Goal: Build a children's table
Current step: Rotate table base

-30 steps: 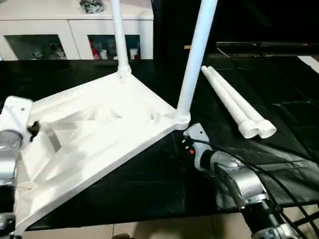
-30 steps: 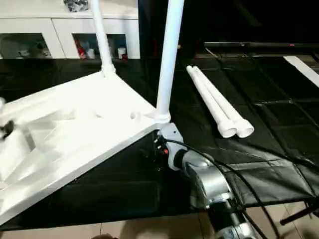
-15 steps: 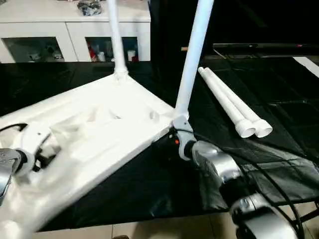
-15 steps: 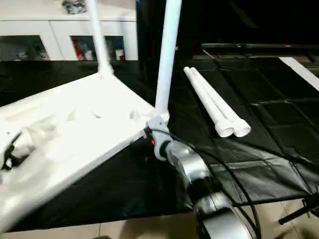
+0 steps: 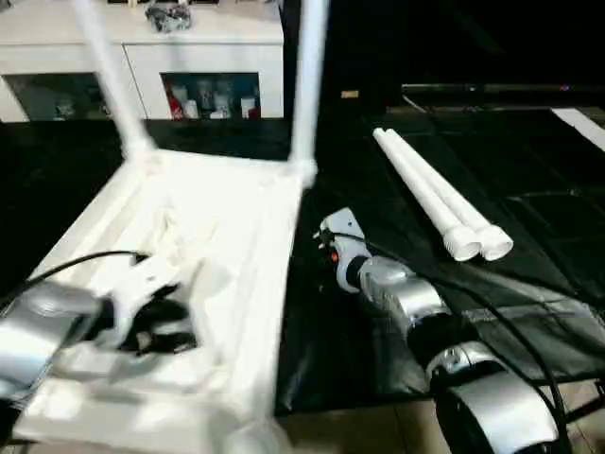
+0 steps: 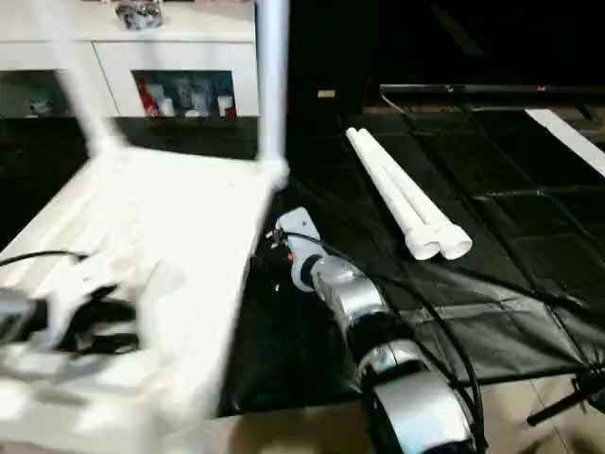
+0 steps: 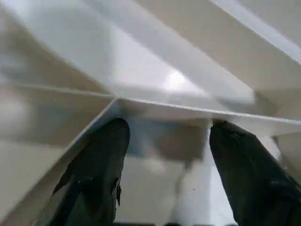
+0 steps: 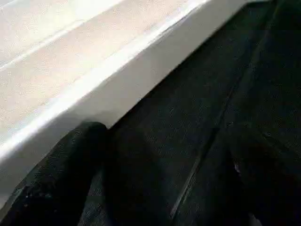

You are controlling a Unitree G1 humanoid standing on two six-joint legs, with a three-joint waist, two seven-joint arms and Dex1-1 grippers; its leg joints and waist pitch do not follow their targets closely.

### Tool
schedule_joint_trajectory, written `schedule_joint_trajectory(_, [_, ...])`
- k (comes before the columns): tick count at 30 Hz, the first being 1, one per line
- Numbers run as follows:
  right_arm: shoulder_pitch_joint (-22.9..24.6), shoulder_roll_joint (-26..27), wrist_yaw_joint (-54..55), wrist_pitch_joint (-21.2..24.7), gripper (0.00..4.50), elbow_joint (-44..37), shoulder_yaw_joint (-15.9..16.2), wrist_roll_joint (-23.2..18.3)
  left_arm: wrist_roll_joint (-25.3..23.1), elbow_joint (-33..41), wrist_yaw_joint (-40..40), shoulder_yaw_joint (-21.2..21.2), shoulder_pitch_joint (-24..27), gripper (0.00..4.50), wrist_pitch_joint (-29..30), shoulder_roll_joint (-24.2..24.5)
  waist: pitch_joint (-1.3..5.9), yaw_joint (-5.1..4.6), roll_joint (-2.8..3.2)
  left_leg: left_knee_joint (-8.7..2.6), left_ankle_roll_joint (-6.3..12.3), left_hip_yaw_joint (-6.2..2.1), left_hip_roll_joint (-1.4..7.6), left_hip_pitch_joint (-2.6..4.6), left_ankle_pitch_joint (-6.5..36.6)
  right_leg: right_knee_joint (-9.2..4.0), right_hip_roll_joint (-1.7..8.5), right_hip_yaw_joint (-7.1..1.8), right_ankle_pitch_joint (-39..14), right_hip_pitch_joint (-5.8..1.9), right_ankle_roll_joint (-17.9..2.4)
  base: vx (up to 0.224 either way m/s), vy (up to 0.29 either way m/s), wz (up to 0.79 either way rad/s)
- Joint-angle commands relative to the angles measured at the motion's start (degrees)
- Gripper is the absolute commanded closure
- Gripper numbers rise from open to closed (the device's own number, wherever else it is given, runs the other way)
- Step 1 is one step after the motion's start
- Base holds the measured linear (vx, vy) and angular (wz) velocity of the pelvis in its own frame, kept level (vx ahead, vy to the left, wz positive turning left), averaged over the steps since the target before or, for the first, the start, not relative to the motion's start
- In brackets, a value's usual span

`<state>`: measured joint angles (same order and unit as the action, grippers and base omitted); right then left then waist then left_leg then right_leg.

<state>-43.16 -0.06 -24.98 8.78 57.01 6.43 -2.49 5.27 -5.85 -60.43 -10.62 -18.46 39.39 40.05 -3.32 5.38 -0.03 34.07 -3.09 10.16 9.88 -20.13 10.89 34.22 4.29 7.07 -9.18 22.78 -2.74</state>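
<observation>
I see the children's table [image 5: 236,246] upside down on the black table mat [image 5: 529,189]. My left gripper [image 7: 164,155] spreads wide over a rib; right gripper [image 8: 164,165] wide beside its edge — two loose legs [image 5: 440,203] lie nearby, a white cabinet [image 5: 208,66] behind.

The upturned white tabletop [image 5: 227,236] lies close against the left gripper [image 7: 164,136], its raised ribs [image 7: 188,70] crossing directly ahead of the spread fingers [image 7: 99,160], so there is little open room forward. The right gripper [image 8: 155,155] sits just outside the tabletop's side wall [image 8: 117,80], one finger [image 8: 70,155] close against it; on its other side lies open black mat [image 5: 397,303]. Two mounted legs [image 5: 307,85] stand upright at the far corners, blocking passage there. Beyond the right gripper, well apart, two loose legs [image 5: 440,203] lie side by side on the mat. A white cabinet [image 5: 189,57] stands behind everything.
</observation>
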Motion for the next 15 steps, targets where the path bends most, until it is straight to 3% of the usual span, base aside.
schedule_joint_trajectory(1, [-1.93,1.0,0.14,-2.19,0.0,0.33,0.06,0.14,-3.83,-7.99,9.33,-0.22,-6.17,1.34,-5.57,-4.12,3.23,-0.3,1.25,-4.57,-2.28,-1.51,3.45,1.57,19.26,-5.42,5.22,-4.53,-24.97,-1.73,-6.63,0.0,0.0,0.0])
schedule_joint_trajectory(2, [-2.03,0.86,0.33,-2.41,0.0,0.35,-0.02,0.17,-4.21,-9.06,10.15,-0.27,-6.77,1.34,-6.1,-4.6,3.26,-0.24,0.93,-4.5,-2.19,-1.54,3.29,1.65,19.61,-5.47,5.33,-4.52,-26.01,-1.81,-6.21,0.0,0.0,0.0])
schedule_joint_trajectory(3, [-2.24,0.64,0.62,-2.85,0.0,0.52,-0.17,0.22,-4.68,-10.63,11.27,-0.41,-7.65,1.34,-6.92,-5.22,3.36,-0.28,0.86,-4.62,-2.14,-1.86,3.38,1.07,19.09,-5.24,5.65,-4.44,-26.36,-2.37,-5.95,0.0,0.0,0.0])
schedule_joint_trajectory(4, [-2.6,-0.15,1.58,-3.89,0.0,0.42,-0.79,0.25,-5.51,-14.1,13.44,-0.67,-9.71,1.34,-9.01,-6.67,3.39,-0.51,0.75,-4.81,-1.59,-2.08,3.3,0.21,17.55,-5.37,5.57,-4.16,-27.22,-2.94,-4.47,0.0,0.0,0.0])
schedule_joint_trajectory(6, [-3.4,-1.99,2.55,-5.26,0.0,0.13,-2.77,-0.31,-6.69,-20.38,17.87,-0.75,-13.63,1.34,-12.64,-9.59,3.63,-0.43,0.67,-4.57,-1.23,-1.97,3.34,0.56,16.23,-5.49,5.6,-4.24,-26.7,-2.6,-3.98,0.0,0.0,0.0])
schedule_joint_trajectory(7, [-3.43,-2.05,2.59,-5.29,0.0,0.12,-2.84,-0.33,-6.72,-20.55,17.99,-0.75,-13.74,1.34,-12.74,-9.67,3.83,-0.19,0.56,-4.38,-1.0,-1.74,3.33,0.74,14.81,-5.3,5.59,-4.41,-24.57,-2.5,-4.61,0.0,0.0,0.0])
schedule_joint_trajectory(8, [-3.68,-2.92,3.48,-5.68,0.0,-0.15,-3.38,-0.18,-7.11,-23.45,19.74,-0.65,-15.37,1.34,-14.38,-10.96,4.06,-0.08,0.63,-4.45,-0.86,-1.9,3.67,0.27,12.76,-4.44,5.71,-4.43,-20.55,-2.83,-6.24,0.0,0.0,0.0])
schedule_joint_trajectory(9, [-3.68,-3.96,3.11,-6.13,0.0,-1.01,-4.0,-0.49,-7.78,-26.97,22.15,-0.6,-17.22,1.34,-16.81,-12.25,3.99,-0.24,0.67,-4.37,-0.61,-1.71,3.48,0.1,12.18,-4.42,5.34,-4.34,-19.18,-2.76,-6.54,0.0,0.0,0.0])
schedule_joint_trajectory(10, [-3.68,-4.29,3.03,-6.03,0.0,-1.3,-4.25,-0.64,-8.0,-28.42,22.96,-0.5,-17.91,1.34,-17.82,-12.73,4.35,0.04,0.59,-4.12,-0.33,-1.59,3.53,0.42,11.0,-4.06,5.29,-4.37,-15.75,-2.74,-7.25,0.0,0.0,0.0])
schedule_joint_trajectory(11, [-3.64,-5.48,2.24,-5.59,0.0,-2.57,-5.32,-1.51,-8.63,-33.97,26.17,0.09,-20.55,1.34,-21.41,-14.64,4.45,-0.13,0.42,-4.02,0.58,-1.53,3.29,-0.34,8.53,-3.54,5.11,-4.32,-11.74,-3.19,-8.17,0.0,0.0,0.0])
schedule_joint_trajectory(12, [-3.45,-6.11,1.51,-5.48,0.0,-3.7,-6.07,-2.28,-8.99,-36.49,27.9,0.25,-21.8,1.34,-23.72,-15.61,4.54,0.12,0.55,-3.8,0.99,-1.33,3.18,0.1,8.23,-3.67,5.01,-4.3,-10.77,-2.88,-8.3,0.0,0.0,0.0])
schedule_joint_trajectory(13, [-3.42,-6.66,0.76,-4.86,0.0,-4.33,-6.4,-2.72,-9.39,-38.57,29.15,0.27,-22.76,1.34,-25.78,-16.33,4.74,0.27,0.38,-3.66,1.9,-1.4,3.23,-0.12,7.21,-3.32,5.08,-4.31,-8.22,-3.27,-8.69,0.0,0.0,0.0])
schedule_joint_trajectory(15, [-3.25,-7.74,0.55,-3.47,0.0,-5.91,-7.51,-3.77,-9.81,-42.02,31.09,0.37,-24.33,1.34,-29.03,-17.63,4.98,0.36,0.33,-3.44,3.16,-1.51,3.49,-0.45,4.18,-2.49,5.27,-4.21,-3.49,-3.36,-9.76,0.0,0.0,0.0])
